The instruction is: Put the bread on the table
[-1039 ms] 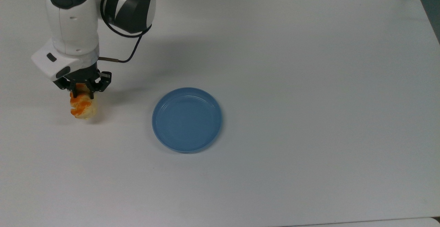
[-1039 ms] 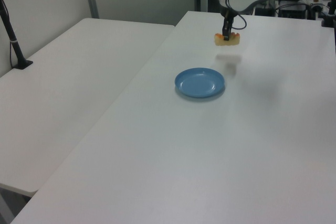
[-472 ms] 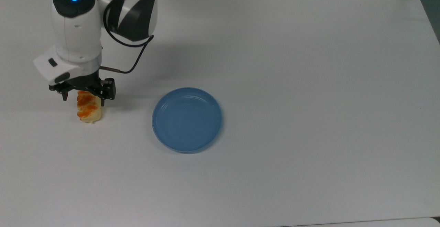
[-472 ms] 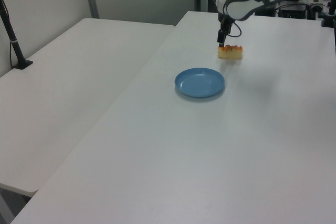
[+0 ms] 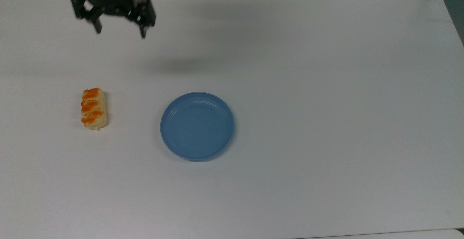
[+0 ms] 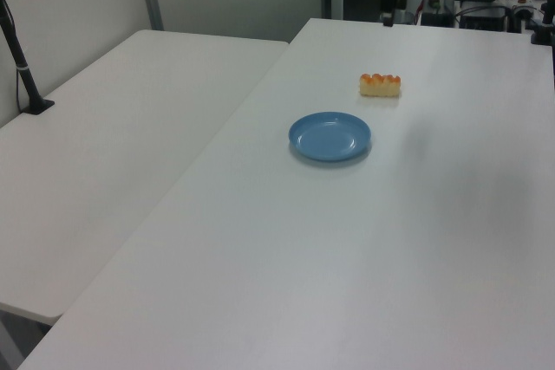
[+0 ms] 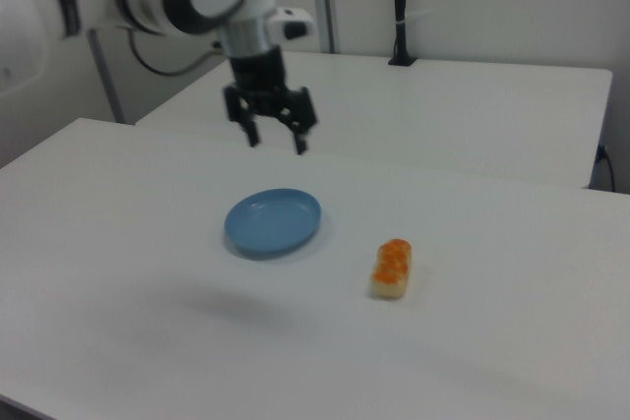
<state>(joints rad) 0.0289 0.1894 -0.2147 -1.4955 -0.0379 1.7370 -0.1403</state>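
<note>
The bread (image 5: 94,108) lies flat on the white table (image 5: 326,87), left of the blue plate in the top view, its orange patches facing up. It also shows in the left view (image 6: 381,85) and the right view (image 7: 392,268). My gripper (image 5: 120,29) hangs open and empty high above the table, well clear of the bread, near the top view's upper left. In the right view the gripper (image 7: 278,140) hovers above and behind the plate.
A round blue plate (image 5: 197,125) sits empty near the table's middle, also seen as the plate (image 6: 329,137) in the left view. A second white table (image 6: 104,127) stands alongside. A black post (image 6: 22,62) rises from it.
The gripper let go of the bread, opened wider and rose up and away toward the top view's upper edge. The bread now lies alone on the table.
</note>
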